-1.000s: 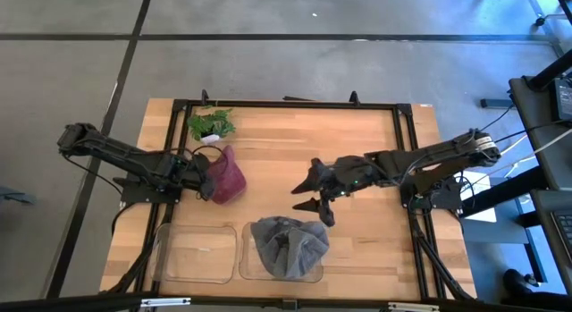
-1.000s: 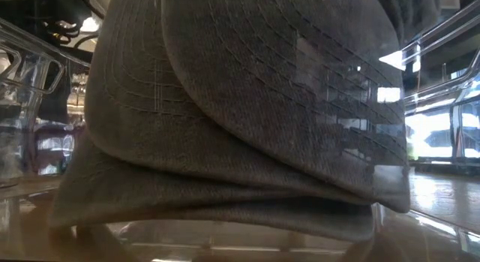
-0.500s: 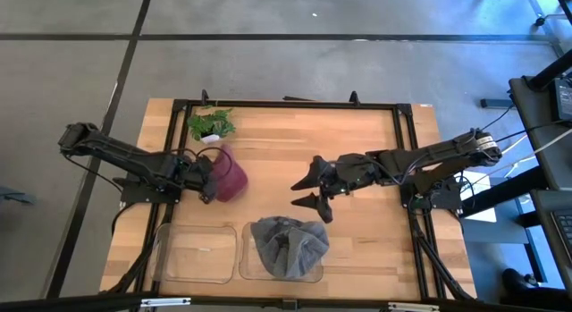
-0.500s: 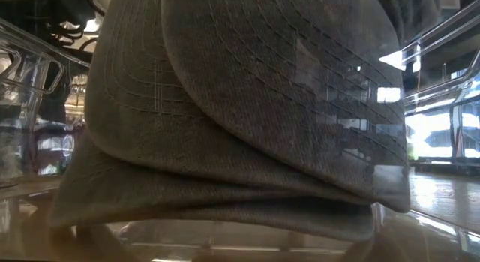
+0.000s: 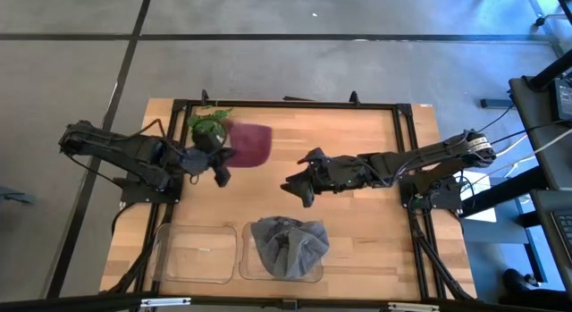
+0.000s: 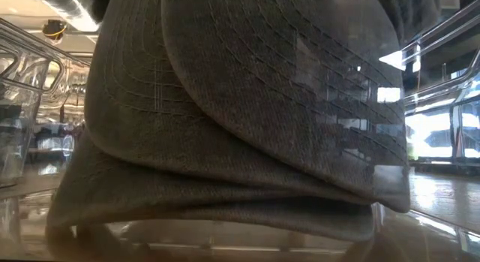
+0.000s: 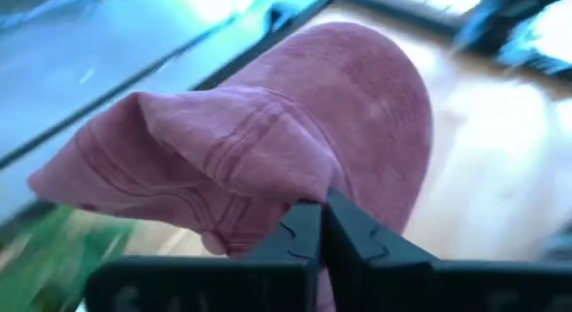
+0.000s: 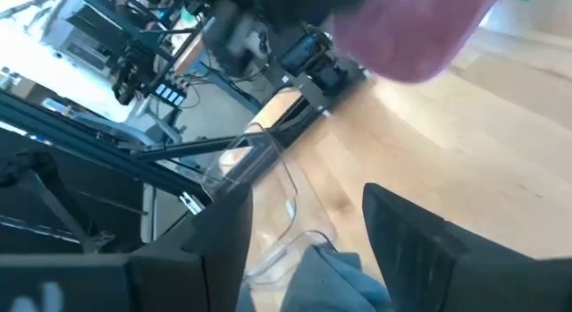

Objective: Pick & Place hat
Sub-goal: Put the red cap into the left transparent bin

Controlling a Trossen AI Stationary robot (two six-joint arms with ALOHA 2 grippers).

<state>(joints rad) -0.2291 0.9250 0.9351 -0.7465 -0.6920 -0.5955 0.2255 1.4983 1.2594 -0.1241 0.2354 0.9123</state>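
A maroon hat (image 5: pixel 251 144) is up in the air over the table's far left part, next to a small green plant (image 5: pixel 207 126). My left gripper (image 5: pixel 229 157) is shut on it; the left wrist view shows the hat (image 7: pixel 357 106) filling the picture beyond the fingers. My right gripper (image 5: pixel 298 182) stands open over the table's middle, empty, and from it the maroon hat (image 8: pixel 411 35) shows as a blur. A grey hat (image 5: pixel 288 245) lies in a clear bin (image 5: pixel 315 274) at the near edge and fills the low view (image 6: pixel 225 127). My left gripper pinches a bunched fold of the maroon hat's cloth (image 7: pixel 299 189) between its two shut fingers (image 7: pixel 304 236), at the hat's edge nearest the gripper. The fingers come roughly level from the table's left. The hat is lifted clear of the table and reaches out beyond the fingertips.
An empty clear bin (image 5: pixel 197 252) sits at the near edge, left of the bin with the grey hat. A black frame (image 5: pixel 286 104) runs round the table top. The bare wood (image 5: pixel 357 133) shows at the far right.
My left gripper has shut on the maroon hat and risen with it toward the far edge. The hat has come off the table and swung out toward the right. My right gripper has shifted a little toward the table's left and turned.
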